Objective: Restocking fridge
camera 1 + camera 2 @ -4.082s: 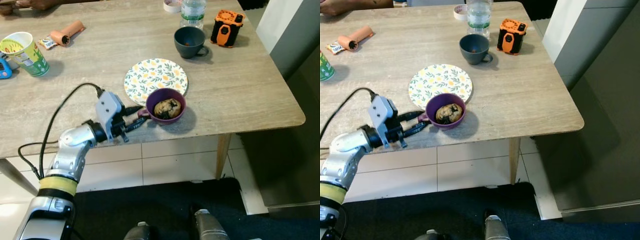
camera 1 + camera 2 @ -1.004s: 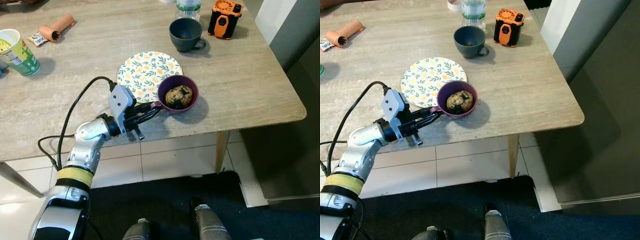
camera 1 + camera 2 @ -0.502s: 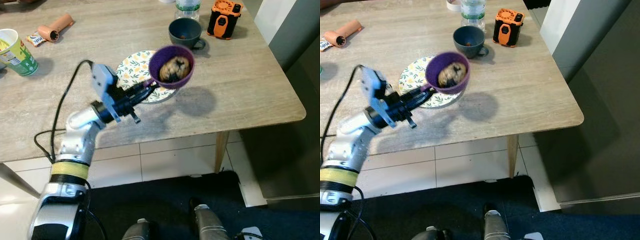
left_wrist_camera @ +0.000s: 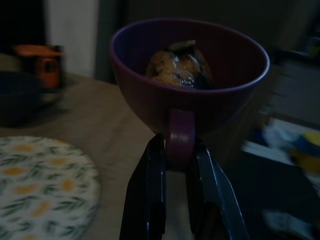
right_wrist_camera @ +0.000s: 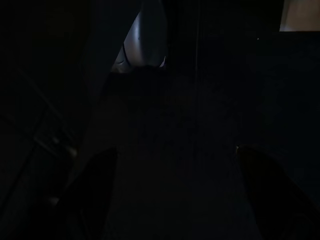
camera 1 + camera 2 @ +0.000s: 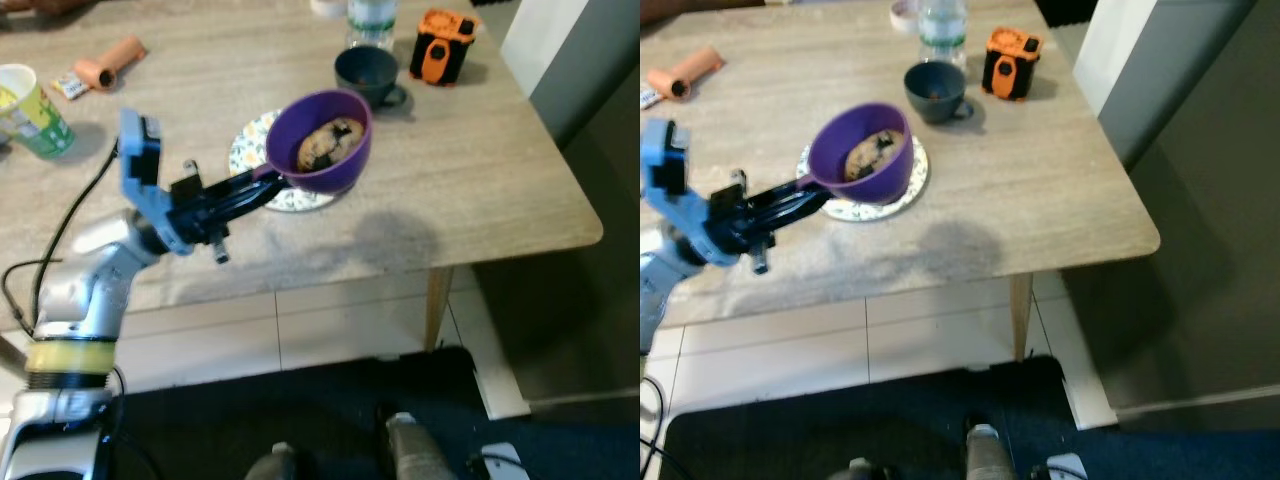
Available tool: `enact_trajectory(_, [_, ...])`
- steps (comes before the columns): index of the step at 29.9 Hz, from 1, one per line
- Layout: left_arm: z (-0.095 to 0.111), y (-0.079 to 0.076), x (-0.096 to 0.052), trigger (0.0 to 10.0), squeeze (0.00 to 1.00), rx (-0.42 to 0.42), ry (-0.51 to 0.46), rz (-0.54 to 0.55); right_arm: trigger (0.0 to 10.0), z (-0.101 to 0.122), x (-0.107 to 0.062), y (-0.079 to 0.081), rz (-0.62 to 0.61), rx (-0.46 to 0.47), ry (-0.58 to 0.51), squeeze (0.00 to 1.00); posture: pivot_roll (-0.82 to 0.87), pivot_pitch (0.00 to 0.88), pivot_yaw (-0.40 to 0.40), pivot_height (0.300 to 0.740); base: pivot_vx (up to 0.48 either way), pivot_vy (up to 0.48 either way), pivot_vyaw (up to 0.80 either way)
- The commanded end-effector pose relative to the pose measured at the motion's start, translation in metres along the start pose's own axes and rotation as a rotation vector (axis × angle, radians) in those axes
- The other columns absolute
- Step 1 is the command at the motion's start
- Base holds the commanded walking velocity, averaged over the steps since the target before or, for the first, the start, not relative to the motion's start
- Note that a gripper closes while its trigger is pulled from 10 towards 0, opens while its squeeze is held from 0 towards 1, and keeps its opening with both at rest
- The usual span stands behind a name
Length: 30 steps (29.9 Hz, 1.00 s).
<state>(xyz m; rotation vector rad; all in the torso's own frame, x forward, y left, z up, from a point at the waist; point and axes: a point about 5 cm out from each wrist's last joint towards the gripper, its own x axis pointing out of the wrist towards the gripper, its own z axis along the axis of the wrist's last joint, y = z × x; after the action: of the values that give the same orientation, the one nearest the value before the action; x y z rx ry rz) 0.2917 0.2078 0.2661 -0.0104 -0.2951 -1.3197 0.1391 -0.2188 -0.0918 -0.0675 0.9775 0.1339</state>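
1. Above the near edge of the tabletop (image 6: 480, 170), the left gripper (image 4: 174, 155) holds a purple cup (image 6: 320, 140) up in the air, clear of the wood.
2. Its jaws are clamped on the cup's small loop handle, one black finger (image 4: 150, 200) on each side; the wrist view shows this plainly.
3. That cup is a deep, glossy violet, wide at the mouth and rounded below, and it sits roughly level.
4. Inside it lies a browned lump of food (image 6: 325, 145) with dark patches, like a baked muffin, resting against the far inner wall.
5. Below and behind the cup, a round plate (image 6: 865, 205) with a yellow and green leaf pattern lies flat on the tabletop, partly hidden by the cup.
6. Farther back stand a dark grey mug (image 6: 365, 72), an orange and black device (image 6: 445, 45) and the lower part of a clear bottle (image 6: 372, 22), near each other but apart.
7. Off to the robot's left are a green and yellow paper cup (image 6: 30, 110) and a pinkish tube (image 6: 105, 62) lying on its side.
8. A soft shadow (image 6: 395, 240) falls on the wood under the raised cup.
9. As for the right gripper (image 5: 172, 195), its wrist view is very dark; two finger shapes stand well apart over a dim floor.
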Motion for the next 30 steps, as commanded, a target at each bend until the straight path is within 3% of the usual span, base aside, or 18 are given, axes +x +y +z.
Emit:
enact_trajectory(1, [0.006,-0.009,-0.004,10.0,0.0,0.003,0.012,-0.064,10.0,-0.012,-0.001,0.009,0.021,0.015,0.041,0.0,-0.09,0.228,0.034,0.74,0.0,0.0,0.0])
enact_trajectory(10, [-0.007,-0.023,-0.004,10.0,0.0,-0.049,0.081,-0.14,10.0,-0.013,-0.001,0.009,0.018,0.018,0.047,0.0,-0.08,0.208,0.033,0.74,0.0,0.0,0.0])
enact_trajectory(14, [-0.023,-0.03,-0.002,10.0,0.0,-0.061,0.158,-0.139,10.0,-0.012,-0.001,0.006,0.012,0.018,0.05,0.0,-0.08,0.198,0.028,0.74,0.0,0.0,0.0])
enact_trajectory(16, [-0.041,-0.038,0.002,10.0,0.0,-0.061,0.221,-0.134,10.0,-0.012,-0.001,0.005,0.01,0.014,0.053,0.0,-0.07,0.192,0.025,0.74,0.0,0.0,0.0])
enact_trajectory(18, [-0.041,-0.038,0.002,10.0,0.0,-0.061,0.221,-0.134,10.0,-0.012,-0.001,0.005,0.01,0.014,0.053,0.0,-0.07,0.192,0.025,0.74,0.0,0.0,0.0])
enact_trajectory(21, [-0.06,-0.037,0.011,10.0,0.0,-0.01,0.283,-0.05,10.0,-0.008,0.0,0.005,0.011,0.011,0.048,0.0,-0.07,0.19,0.023,0.74,0.0,0.0,0.0])
enact_trajectory(23, [-0.06,-0.037,0.011,10.0,0.0,-0.01,0.283,-0.05,10.0,-0.008,0.0,0.005,0.011,0.011,0.048,0.0,-0.07,0.19,0.023,0.74,0.0,0.0,0.0])
enact_trajectory(24, [-0.074,-0.041,0.018,10.0,0.0,-0.001,0.307,-0.03,10.0,-0.006,0.001,0.006,0.013,0.008,0.045,0.0,-0.06,0.189,0.022,0.74,0.0,0.0,0.0])
enact_trajectory(30, [-0.1,-0.058,0.042,10.0,0.0,-0.058,0.255,0.01,10.0,-0.004,0.002,0.007,0.014,0.007,0.043,0.0,-0.06,0.184,0.024,0.74,0.0,0.0,0.0])
